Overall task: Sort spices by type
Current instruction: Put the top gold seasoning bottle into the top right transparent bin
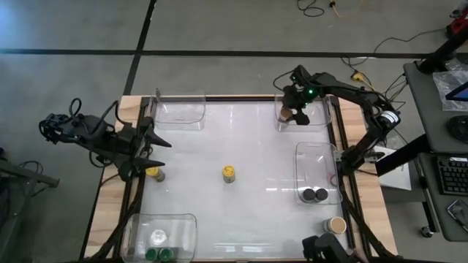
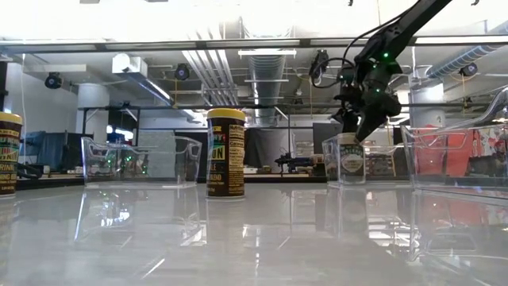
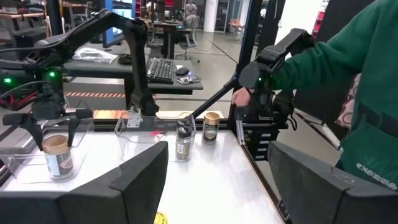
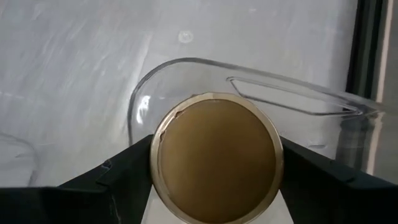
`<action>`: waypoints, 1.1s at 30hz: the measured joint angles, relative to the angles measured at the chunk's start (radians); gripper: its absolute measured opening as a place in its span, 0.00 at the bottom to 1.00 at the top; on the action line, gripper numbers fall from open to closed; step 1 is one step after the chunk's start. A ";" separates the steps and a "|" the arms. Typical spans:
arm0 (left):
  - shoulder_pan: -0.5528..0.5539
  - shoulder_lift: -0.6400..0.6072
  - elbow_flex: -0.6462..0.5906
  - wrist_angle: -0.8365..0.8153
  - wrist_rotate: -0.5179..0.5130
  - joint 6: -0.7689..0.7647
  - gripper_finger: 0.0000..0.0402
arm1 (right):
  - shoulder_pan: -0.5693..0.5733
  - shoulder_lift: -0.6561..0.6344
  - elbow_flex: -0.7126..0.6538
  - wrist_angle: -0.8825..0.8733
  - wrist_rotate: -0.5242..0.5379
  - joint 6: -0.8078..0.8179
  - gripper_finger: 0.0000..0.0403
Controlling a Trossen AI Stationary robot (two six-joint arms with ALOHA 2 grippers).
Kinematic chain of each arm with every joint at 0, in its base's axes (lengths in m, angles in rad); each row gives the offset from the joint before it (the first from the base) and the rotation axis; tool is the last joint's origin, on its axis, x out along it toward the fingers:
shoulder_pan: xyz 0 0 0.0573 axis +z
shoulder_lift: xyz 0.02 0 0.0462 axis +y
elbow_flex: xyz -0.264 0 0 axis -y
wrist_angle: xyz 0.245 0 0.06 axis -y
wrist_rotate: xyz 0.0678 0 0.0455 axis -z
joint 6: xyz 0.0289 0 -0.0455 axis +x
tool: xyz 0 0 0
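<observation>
Filling the right wrist view is a tan lid [image 4: 216, 157], round and flat, on a small jar that stands inside a clear tray [image 4: 186, 71]. The right gripper's [image 4: 214, 186] two dark fingers [image 4: 118, 180] sit either side of the lid; whether they press on it or have just let go I cannot tell, since the gap at the rim is hidden. From above, this tan-lidded jar [image 1: 287, 113] is in the tray at the upper right of the frame, with the right gripper [image 1: 297, 111] over it.

Other spices lie scattered: a yellow-lidded jar [image 1: 229, 173] at the centre of the table [image 1: 248, 139], another yellow one [image 1: 153, 173] at middle left just under the left gripper [image 1: 150, 150], two black-lidded jars [image 1: 315, 194] in the tray at the right, green-lidded jars [image 1: 159, 254] in the tray at lower left, and a tan one [image 1: 336, 224] outside the trays at lower right. A further clear tray [image 1: 179, 111] sits at upper left.

The left gripper hangs with its fingers spread and nothing between them.

These jars look light, rigid and smooth-sided, likely to slip or tip if pinched low or off-centre. I would take one across the lid or just below it, squarely.

A person's green sleeve [image 3: 348, 62] shows beyond the table edge.
</observation>
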 joint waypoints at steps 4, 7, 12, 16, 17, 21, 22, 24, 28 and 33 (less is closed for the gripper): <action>0.000 0.000 0.000 -0.005 0.001 0.009 0.65 | 0.017 0.001 0.003 0.005 0.078 -0.006 0.76; 0.000 0.000 0.000 -0.005 0.002 0.009 0.65 | 0.031 0.001 0.003 0.006 0.087 -0.005 0.80; 0.000 -0.005 0.000 -0.005 0.002 0.009 0.65 | 0.067 -0.002 0.003 0.006 0.090 0.011 0.86; 0.000 -0.012 0.000 -0.010 0.002 0.009 0.65 | 0.088 -0.024 0.014 0.002 0.091 0.054 0.89; 0.000 -0.013 0.000 -0.010 0.002 0.009 0.65 | 0.090 -0.034 0.016 0.001 0.091 0.055 0.89; 0.000 -0.014 0.000 -0.010 0.002 0.009 0.65 | 0.092 -0.056 0.035 -0.013 0.088 0.095 0.89; 0.000 -0.014 0.000 -0.010 0.002 0.010 0.65 | 0.091 -0.063 0.039 -0.014 0.088 0.115 0.89; 0.000 -0.014 0.000 -0.012 0.002 0.017 0.65 | 0.091 -0.079 0.047 -0.015 0.087 0.143 0.89; 0.000 -0.014 0.000 -0.012 0.002 0.020 0.65 | 0.091 -0.130 0.064 -0.017 0.085 0.197 0.89; 0.000 -0.001 0.000 -0.011 0.002 0.054 0.65 | 0.091 -0.199 0.079 -0.049 0.097 0.323 0.89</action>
